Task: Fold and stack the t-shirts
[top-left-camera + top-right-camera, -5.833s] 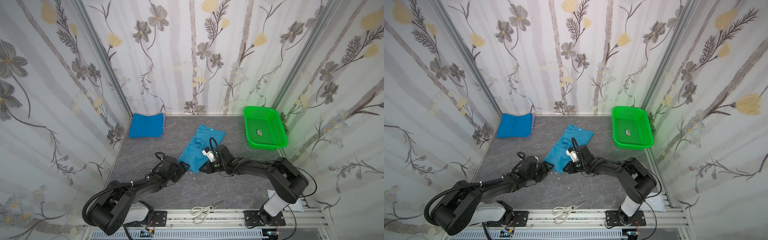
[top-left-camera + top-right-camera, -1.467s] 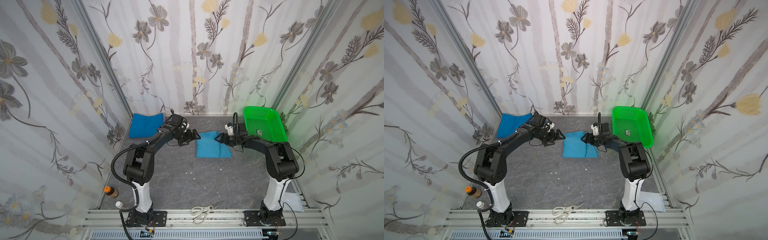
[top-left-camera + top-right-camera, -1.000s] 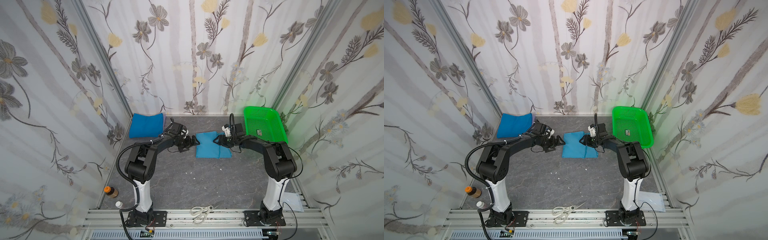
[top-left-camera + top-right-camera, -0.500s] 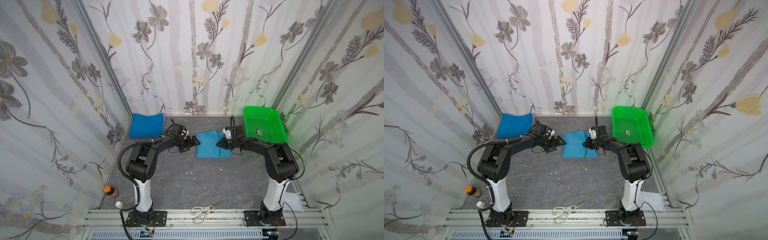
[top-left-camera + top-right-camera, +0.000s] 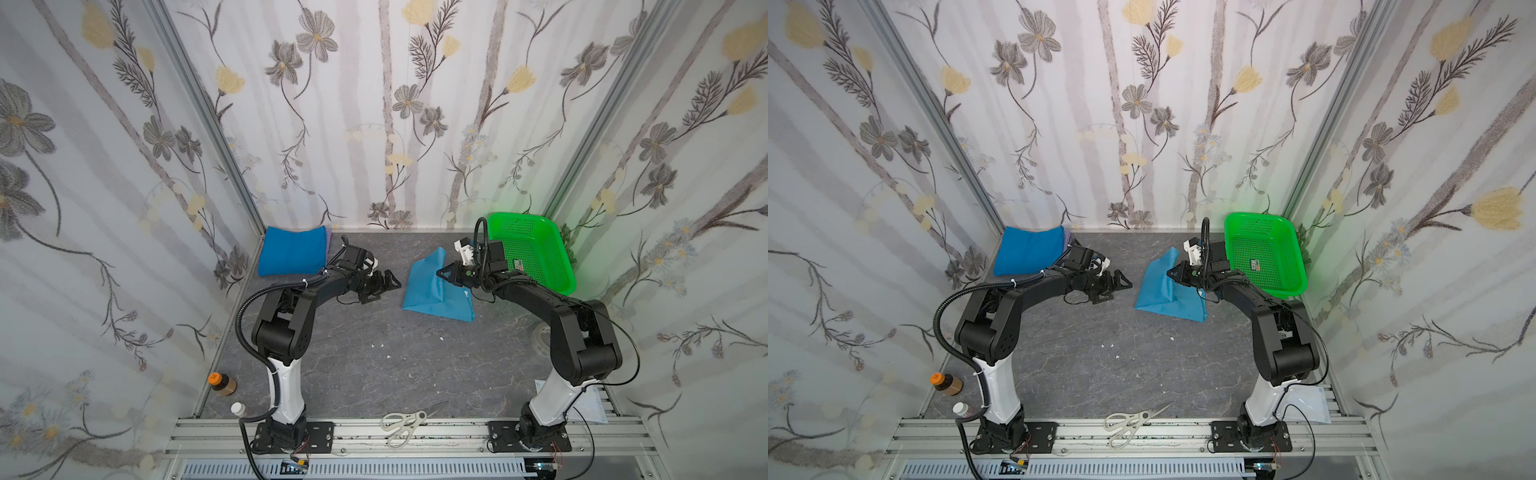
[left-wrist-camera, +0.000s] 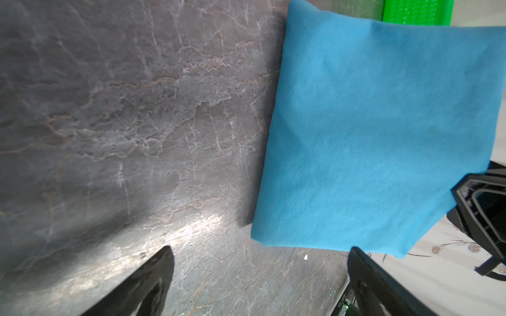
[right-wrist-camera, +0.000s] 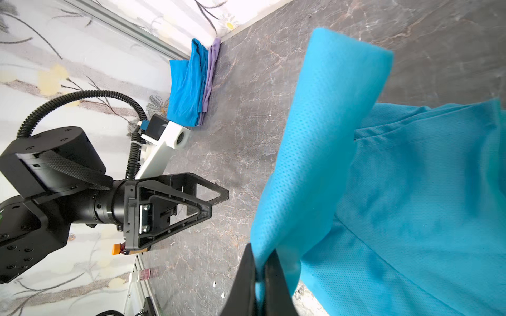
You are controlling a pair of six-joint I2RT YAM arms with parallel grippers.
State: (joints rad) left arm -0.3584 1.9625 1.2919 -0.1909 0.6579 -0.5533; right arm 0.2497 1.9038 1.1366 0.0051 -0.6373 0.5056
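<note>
Grey marbled table is enclosed by floral walls; sky-blue t-shirt is clamped in right tool; left tool is spread apart.

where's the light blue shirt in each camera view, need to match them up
Top view: light blue t-shirt right of centre, an edge pinched up by the right gripper.
Top view: same, near centre.
Left wrist: large, just ahead of the left gripper's open jaws.
Right wrist: close up, a fold in the shut jaws.
Shared landmark: green basket beside the shirt; not in the right wrist.
</note>
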